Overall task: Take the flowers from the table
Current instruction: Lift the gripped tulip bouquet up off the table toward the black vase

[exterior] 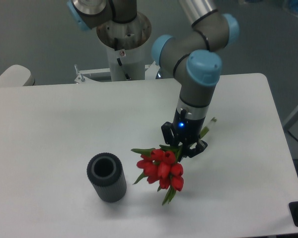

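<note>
The flowers (161, 168) are a bunch of red tulips low over the white table (54, 124), just right of centre. The heads point toward the front and the green stems run back and to the right. One stem end (211, 121) sticks out behind the arm. My gripper (183, 145) comes down from above onto the stems just behind the heads. Its black fingers (165, 133) sit on either side of the stems and appear closed on them. The bunch is clear of the tabletop.
A dark grey ribbed cylinder vase (107, 177) stands to the left of the tulip heads, a short gap away. The arm's base (123, 44) is at the table's back edge. The table's right edge lies well to the right of the gripper.
</note>
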Controlling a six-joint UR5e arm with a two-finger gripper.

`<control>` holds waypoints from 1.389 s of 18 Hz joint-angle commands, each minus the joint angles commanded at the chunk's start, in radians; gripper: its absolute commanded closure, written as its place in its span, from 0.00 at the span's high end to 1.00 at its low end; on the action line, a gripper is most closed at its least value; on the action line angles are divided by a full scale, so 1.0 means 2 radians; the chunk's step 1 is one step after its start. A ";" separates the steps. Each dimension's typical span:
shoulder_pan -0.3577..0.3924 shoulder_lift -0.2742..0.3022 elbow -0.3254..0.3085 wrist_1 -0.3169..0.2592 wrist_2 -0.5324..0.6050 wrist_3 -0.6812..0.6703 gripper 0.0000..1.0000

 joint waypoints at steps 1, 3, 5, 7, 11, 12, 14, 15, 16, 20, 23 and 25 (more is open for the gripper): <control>0.002 0.005 0.002 0.001 -0.031 0.000 0.22; 0.008 0.004 0.004 0.006 -0.097 0.007 0.22; 0.021 0.004 0.004 0.011 -0.160 0.008 0.22; 0.031 0.002 0.004 0.013 -0.203 0.011 0.21; 0.051 -0.003 0.000 0.021 -0.253 0.011 0.21; 0.051 -0.004 0.001 0.022 -0.255 0.011 0.21; 0.051 -0.008 0.002 0.028 -0.256 0.011 0.21; 0.051 -0.009 0.001 0.028 -0.256 0.011 0.21; 0.049 -0.009 -0.001 0.028 -0.256 0.011 0.21; 0.044 -0.011 -0.003 0.029 -0.255 0.032 0.21; 0.044 -0.011 -0.003 0.029 -0.255 0.034 0.21; 0.042 -0.011 -0.002 0.029 -0.255 0.034 0.21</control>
